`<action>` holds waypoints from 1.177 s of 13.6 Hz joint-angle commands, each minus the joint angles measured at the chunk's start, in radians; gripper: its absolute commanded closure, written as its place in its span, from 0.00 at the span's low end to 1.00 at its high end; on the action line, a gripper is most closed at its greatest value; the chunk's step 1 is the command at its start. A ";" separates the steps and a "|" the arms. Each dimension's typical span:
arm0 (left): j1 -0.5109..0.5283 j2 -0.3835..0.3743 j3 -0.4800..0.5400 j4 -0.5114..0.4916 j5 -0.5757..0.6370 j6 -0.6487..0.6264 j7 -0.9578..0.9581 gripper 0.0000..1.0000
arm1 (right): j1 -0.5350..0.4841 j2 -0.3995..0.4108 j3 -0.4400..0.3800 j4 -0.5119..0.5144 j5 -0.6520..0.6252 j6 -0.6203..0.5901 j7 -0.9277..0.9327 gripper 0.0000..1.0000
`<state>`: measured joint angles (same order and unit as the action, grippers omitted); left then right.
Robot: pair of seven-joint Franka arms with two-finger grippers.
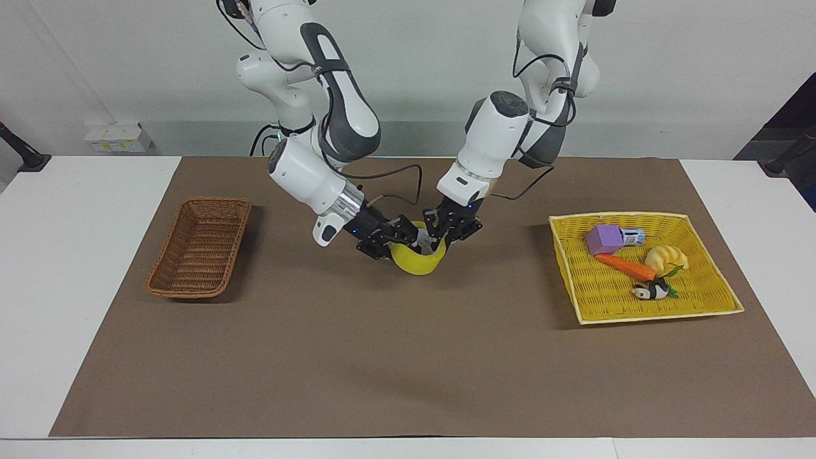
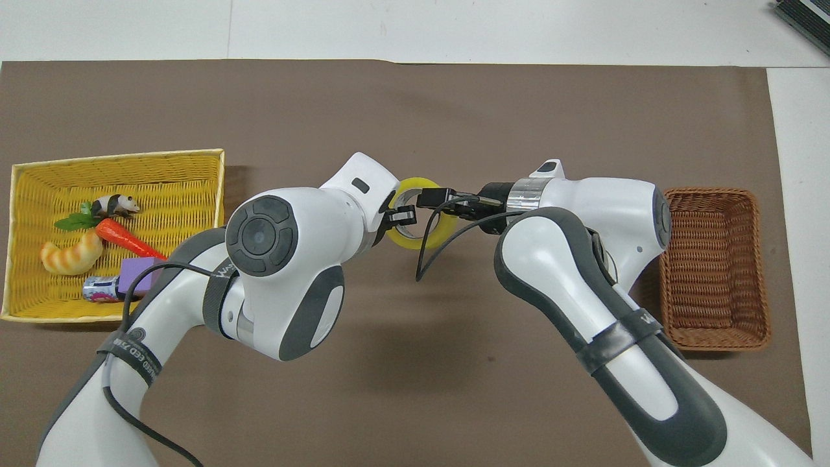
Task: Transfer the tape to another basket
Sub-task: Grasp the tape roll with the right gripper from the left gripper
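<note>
Facing view. Tape (image 1: 417,262) is off the surface, in the air over the middle of the brown mat, between the two baskets. Left gripper (image 1: 442,241) has its jaws clamped on the roll's rim at the side toward the left arm. Right gripper (image 1: 390,242) is at the rim on the other side; its jaws are closing but have not yet closed on the roll.

Judgement: this is a hand-over. The left jaws should let go only once the right grip is firm. The right jaws should straddle the roll's wall, one inside the core. A skewed bite could twist or drop the roll.

Brown basket (image 1: 213,201), near the right arm's end, has nothing in it. Yellow basket (image 1: 656,313), near the left arm's end, holds a purple block (image 1: 604,238), a small can (image 1: 633,236), a carrot (image 1: 625,266), a croissant (image 1: 666,258) and a panda (image 1: 650,291).

Overhead view. Tape (image 2: 415,245) shows between the two wrists, with both grippers over its ring. Brown basket (image 2: 710,192) is again bare inside. The tape is well apart from it, so I judge a long carry remains.
</note>
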<state>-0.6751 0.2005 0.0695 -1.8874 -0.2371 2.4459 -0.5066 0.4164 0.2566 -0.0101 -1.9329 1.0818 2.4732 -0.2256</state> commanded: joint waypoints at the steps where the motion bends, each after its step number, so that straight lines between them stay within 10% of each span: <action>1: -0.001 0.007 0.015 0.027 -0.036 0.016 -0.023 1.00 | 0.010 0.009 0.002 0.008 0.018 0.059 0.057 1.00; 7: 0.000 0.008 0.015 0.028 -0.048 0.013 -0.024 1.00 | 0.009 0.007 0.002 0.015 0.020 0.058 0.072 1.00; 10: 0.005 0.004 0.019 0.028 -0.045 -0.001 -0.004 0.00 | 0.010 0.007 0.002 0.015 0.020 0.052 0.092 1.00; 16: 0.112 -0.116 0.035 0.025 -0.036 -0.192 0.098 0.00 | 0.016 0.000 0.001 -0.008 -0.102 0.047 0.214 1.00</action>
<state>-0.6071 0.1474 0.1064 -1.8540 -0.2650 2.3474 -0.4750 0.4282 0.2622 -0.0095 -1.9375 1.0534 2.5153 -0.0929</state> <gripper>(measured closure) 0.075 0.974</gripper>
